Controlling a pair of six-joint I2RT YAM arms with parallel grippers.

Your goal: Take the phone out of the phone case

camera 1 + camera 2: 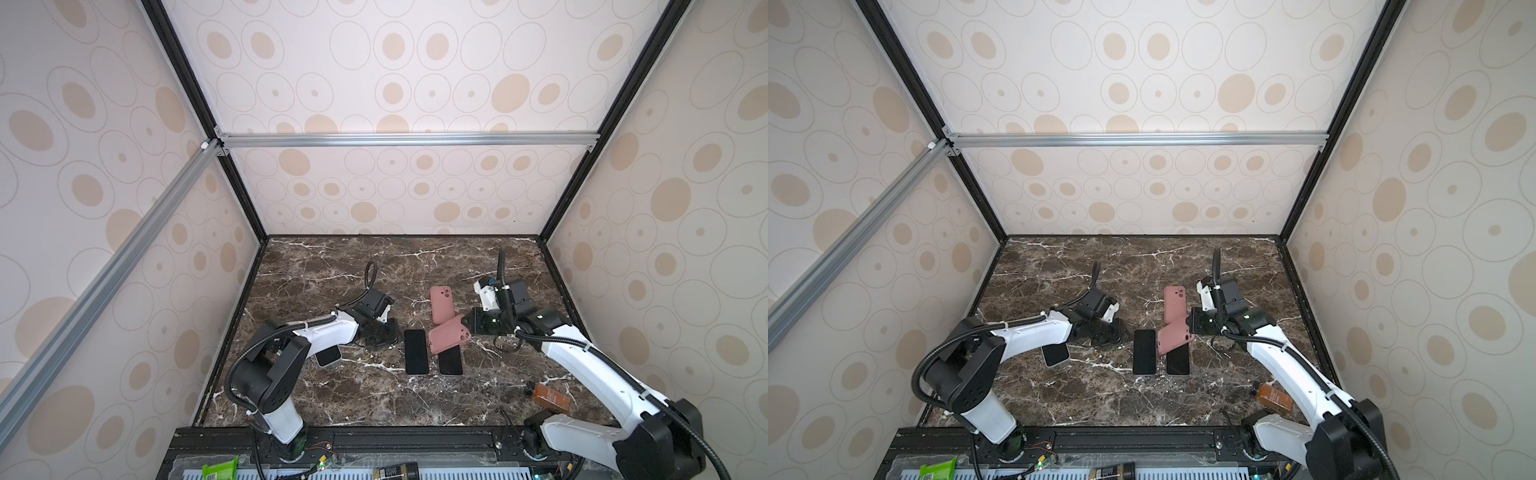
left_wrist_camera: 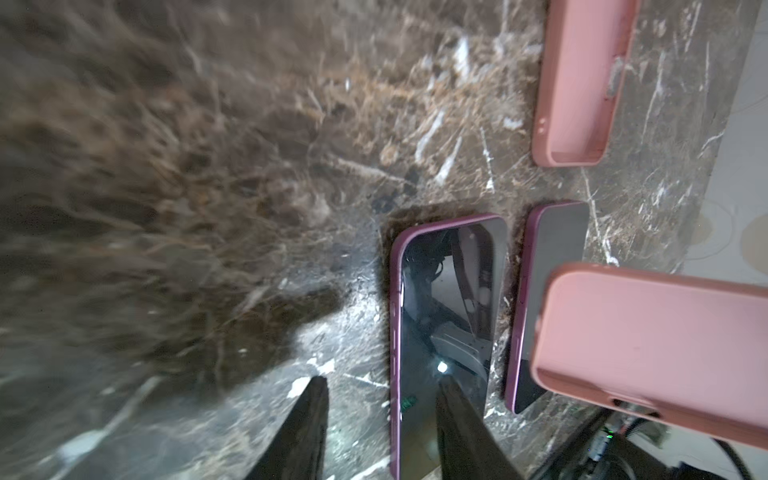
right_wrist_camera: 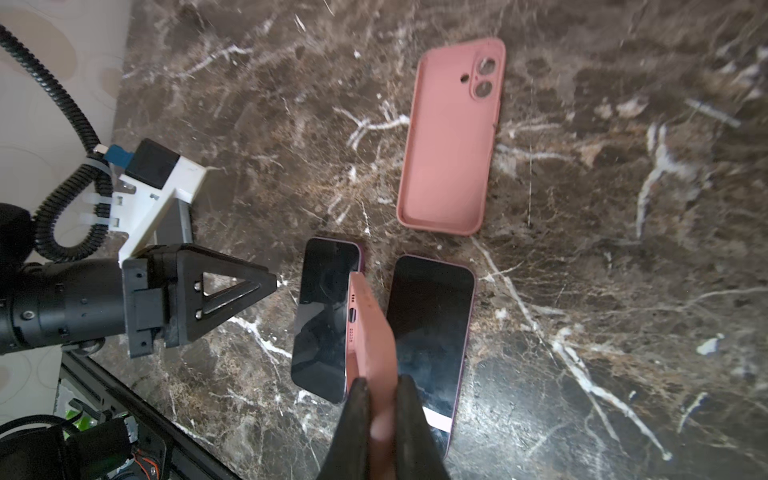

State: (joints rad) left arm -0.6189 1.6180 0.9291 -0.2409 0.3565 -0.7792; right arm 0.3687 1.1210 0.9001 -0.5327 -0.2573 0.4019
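Phones first, both top views: centre phone and right phone lie bare, screen up, side by side mid tabletop. A third phone is half hidden under the left arm. Right gripper is clamped on the held case, which is pink, tilted and overlaps the right phone's far end. Loose case lies flat just behind it. Left gripper sits just left of the centre phone. Amber bottle is near the right arm's base.

Left wrist: left gripper has its fingers apart with nothing clamped. One finger is over the tabletop, the other over the centre phone screen. Right phone is partly covered by the held case. Loose case is hollow side up.

Right wrist: right gripper is closed on the edge of the held case, seen port end on, between centre phone and right phone. Loose case looks empty. Left gripper is side-on beside the centre phone.
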